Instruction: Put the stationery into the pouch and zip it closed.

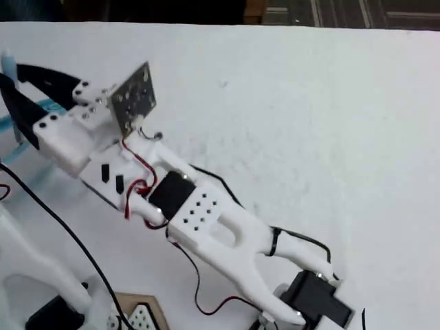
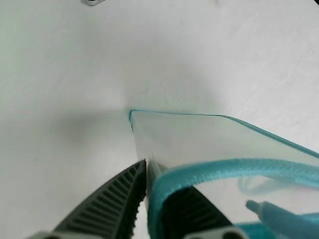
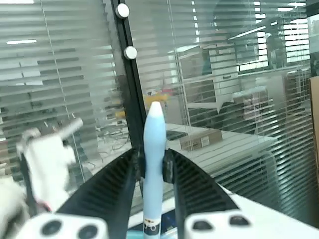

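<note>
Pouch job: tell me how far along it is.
Done: hard to say. The only pen seen at the pouch is still in the right pincer. In hand: the left pincer clamps the pouch's edge, and the right pincer holds a light-blue pen, not yet in the pouch. Left: put that pen in, then close the zipper, which seems open.

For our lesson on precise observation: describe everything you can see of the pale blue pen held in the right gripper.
The pale blue plastic-looking pen is slim and round, tapering to a whitish, rounded end. It stands upright, with that end pointing away from the right gripper. The gripper's black ribbed fingers clamp it from both sides partway along its body. Small dark print marks its lower part. Only the fingers are seen touching it.
</note>
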You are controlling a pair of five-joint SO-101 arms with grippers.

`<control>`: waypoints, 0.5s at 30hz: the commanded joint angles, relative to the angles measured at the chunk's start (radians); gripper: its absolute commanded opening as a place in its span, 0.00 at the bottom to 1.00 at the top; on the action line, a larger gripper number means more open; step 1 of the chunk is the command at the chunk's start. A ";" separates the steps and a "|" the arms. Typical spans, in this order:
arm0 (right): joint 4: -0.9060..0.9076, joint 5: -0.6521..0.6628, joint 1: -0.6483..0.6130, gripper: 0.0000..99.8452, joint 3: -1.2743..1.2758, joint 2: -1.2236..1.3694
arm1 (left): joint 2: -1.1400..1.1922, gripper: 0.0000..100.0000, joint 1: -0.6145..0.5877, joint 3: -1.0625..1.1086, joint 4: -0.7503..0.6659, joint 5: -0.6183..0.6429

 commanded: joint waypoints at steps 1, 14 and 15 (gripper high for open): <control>-0.107 -0.005 0.018 0.02 0.106 0.007 | -0.047 0.02 0.005 -0.012 -0.025 0.003; 0.059 0.118 -0.096 0.26 0.135 0.024 | -0.047 0.02 0.005 -0.011 -0.025 0.003; 0.067 0.133 -0.108 0.29 0.135 0.024 | -0.047 0.02 0.005 -0.008 -0.025 0.003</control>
